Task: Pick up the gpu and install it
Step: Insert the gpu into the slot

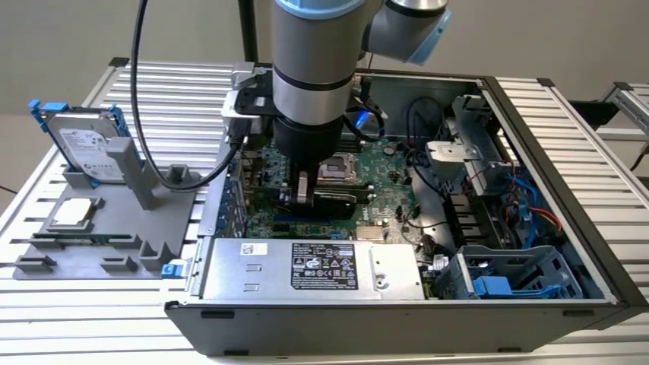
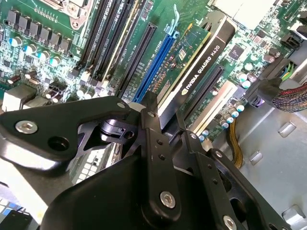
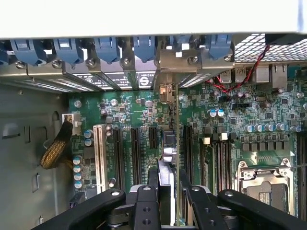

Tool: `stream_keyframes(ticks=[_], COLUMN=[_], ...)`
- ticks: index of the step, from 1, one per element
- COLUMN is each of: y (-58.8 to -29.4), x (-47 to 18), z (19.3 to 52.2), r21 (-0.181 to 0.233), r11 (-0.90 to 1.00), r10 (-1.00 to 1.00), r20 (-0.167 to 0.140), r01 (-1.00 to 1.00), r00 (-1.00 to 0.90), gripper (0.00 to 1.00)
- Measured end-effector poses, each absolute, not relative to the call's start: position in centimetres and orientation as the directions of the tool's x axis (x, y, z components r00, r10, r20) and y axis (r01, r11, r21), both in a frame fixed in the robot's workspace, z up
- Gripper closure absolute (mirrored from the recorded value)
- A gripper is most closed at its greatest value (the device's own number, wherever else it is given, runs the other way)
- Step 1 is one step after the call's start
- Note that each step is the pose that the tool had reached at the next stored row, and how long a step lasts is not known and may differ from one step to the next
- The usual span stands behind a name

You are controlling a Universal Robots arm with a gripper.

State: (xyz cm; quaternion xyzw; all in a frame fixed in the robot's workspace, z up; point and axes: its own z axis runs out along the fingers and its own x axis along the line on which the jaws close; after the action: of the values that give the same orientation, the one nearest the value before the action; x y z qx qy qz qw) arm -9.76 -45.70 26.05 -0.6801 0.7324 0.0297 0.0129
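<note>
Both of my fingers (image 3: pixel 153 191) pinch the graphics card (image 2: pixel 204 60) on edge, my pincer (image 1: pixel 304 199) narrow around it, low inside the open computer case (image 1: pixel 568 137), card standing over the green board's (image 3: pixel 144 110) long slots.

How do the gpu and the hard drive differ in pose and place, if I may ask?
The gpu stands on edge inside the case, held by the gripper; the hard drive stands in a grey holder outside it. The gpu shows a black shroud, the hard drive a silver face. Both stand on edge.
</note>
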Motion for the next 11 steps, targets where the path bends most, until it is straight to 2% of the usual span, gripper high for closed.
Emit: stream_keyframes(ticks=[11], y=[-45.51], x=[-10.07], z=[25.82], r21=[0.026], r11=[0.073], r10=[-0.995], r20=[-0.059], r01=[-0.997], r00=[-0.074], gripper=[1.00])
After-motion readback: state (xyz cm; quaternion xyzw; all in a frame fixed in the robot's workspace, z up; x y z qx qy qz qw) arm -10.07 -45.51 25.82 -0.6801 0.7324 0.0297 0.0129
